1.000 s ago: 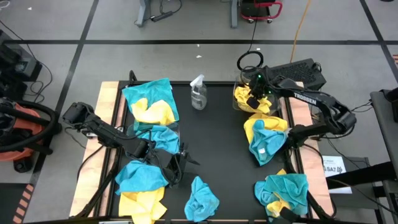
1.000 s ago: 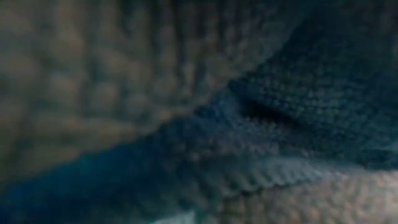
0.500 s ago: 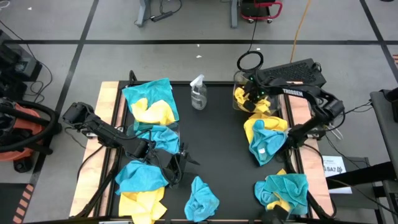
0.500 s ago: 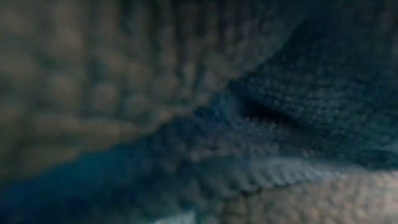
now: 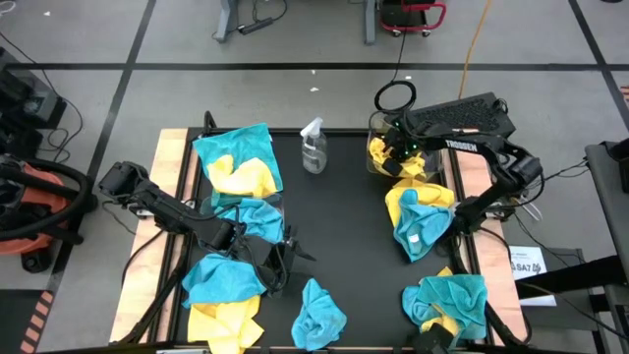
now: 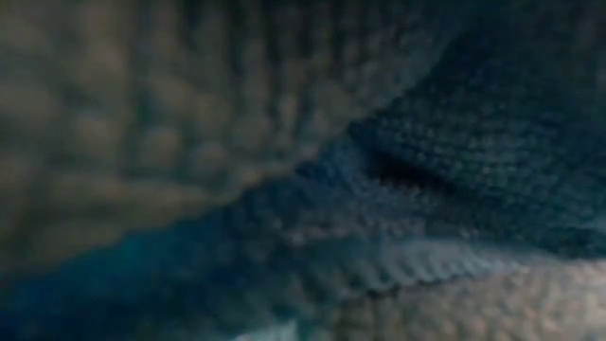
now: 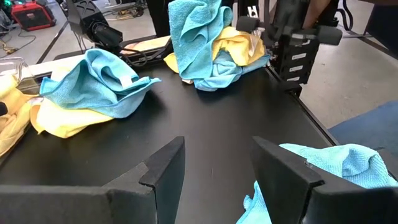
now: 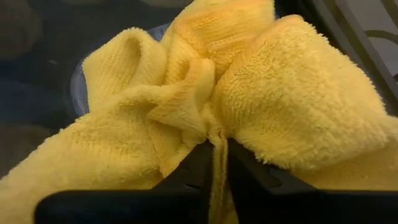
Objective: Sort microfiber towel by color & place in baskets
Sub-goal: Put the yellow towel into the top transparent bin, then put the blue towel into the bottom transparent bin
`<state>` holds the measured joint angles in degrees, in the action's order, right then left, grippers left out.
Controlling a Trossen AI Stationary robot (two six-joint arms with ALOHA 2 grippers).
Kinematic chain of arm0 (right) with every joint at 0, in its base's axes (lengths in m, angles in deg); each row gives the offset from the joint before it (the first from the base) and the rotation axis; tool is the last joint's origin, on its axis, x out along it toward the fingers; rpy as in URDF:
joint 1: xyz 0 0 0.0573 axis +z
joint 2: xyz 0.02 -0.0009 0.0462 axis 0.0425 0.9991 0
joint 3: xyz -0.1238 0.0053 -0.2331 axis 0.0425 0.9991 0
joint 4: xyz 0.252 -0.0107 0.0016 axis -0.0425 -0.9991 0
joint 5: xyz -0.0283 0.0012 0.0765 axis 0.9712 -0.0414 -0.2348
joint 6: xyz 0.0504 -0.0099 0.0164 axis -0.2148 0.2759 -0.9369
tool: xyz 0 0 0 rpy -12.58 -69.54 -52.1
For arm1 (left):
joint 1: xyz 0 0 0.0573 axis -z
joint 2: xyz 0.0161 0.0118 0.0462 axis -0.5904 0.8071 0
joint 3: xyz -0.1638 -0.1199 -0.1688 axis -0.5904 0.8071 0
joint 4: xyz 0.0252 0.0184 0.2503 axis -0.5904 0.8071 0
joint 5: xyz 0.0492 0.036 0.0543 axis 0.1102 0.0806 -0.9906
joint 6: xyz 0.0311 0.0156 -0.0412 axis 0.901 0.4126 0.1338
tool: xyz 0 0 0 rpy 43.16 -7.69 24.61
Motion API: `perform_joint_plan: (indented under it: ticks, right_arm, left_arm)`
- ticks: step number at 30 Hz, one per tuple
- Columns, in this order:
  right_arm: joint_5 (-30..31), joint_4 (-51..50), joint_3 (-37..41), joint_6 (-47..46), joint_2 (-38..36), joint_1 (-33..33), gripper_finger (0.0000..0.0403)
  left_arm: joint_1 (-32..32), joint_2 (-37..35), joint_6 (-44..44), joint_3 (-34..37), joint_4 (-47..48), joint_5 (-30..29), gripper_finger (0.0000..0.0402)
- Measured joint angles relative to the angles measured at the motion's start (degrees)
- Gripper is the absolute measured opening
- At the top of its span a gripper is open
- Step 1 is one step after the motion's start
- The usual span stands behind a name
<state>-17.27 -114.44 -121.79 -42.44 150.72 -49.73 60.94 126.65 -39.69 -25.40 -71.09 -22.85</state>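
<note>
Two dark arms, matte black links. Right arm (image 5: 491,157): white lettering on forearm link, small green light near wrist. Left arm (image 5: 162,205): bulky black joints, thin black cabling alongside. Left gripper (image 7: 217,168) fingers: flat, angular, black plates.

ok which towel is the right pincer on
The yellow towel in the far-right basket, pinched by the right pincer; some others lie loose on the table.

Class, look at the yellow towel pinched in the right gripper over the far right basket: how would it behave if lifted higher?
The yellow towel bunches into soft folds around the right gripper, so it would probably hang limp. Its fuzzy pile suggests it is light and unlikely to slip out.
</note>
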Motion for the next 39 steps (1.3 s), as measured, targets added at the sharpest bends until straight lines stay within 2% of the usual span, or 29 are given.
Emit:
perform_joint_plan:
  ticks: [14,19,30,39]
  right_arm:
    - [-0.3,-5.6,0.1,-2.6,-15.1,0.2,0.0158]
    - [-3.8,-6.9,0.1,-4.5,-22.3,0.3,0.0182]
    - [-4.6,-7.2,0.1,-7.3,-35.5,3.0,0.0194]
    - [-4.6,-6.9,0.0,-12.8,-42.4,5.2,0.0194]
  left_arm:
    - [0.0,0.0,0.0,0.0,0.0,0.0,0.019]
    - [0.0,0.0,0.0,0.0,0.0,0.0,0.019]
    - [0.0,0.0,0.0,0.0,0.0,0.0,0.019]
    - [0.0,0.0,0.0,0.0,0.0,0.0,0.019]
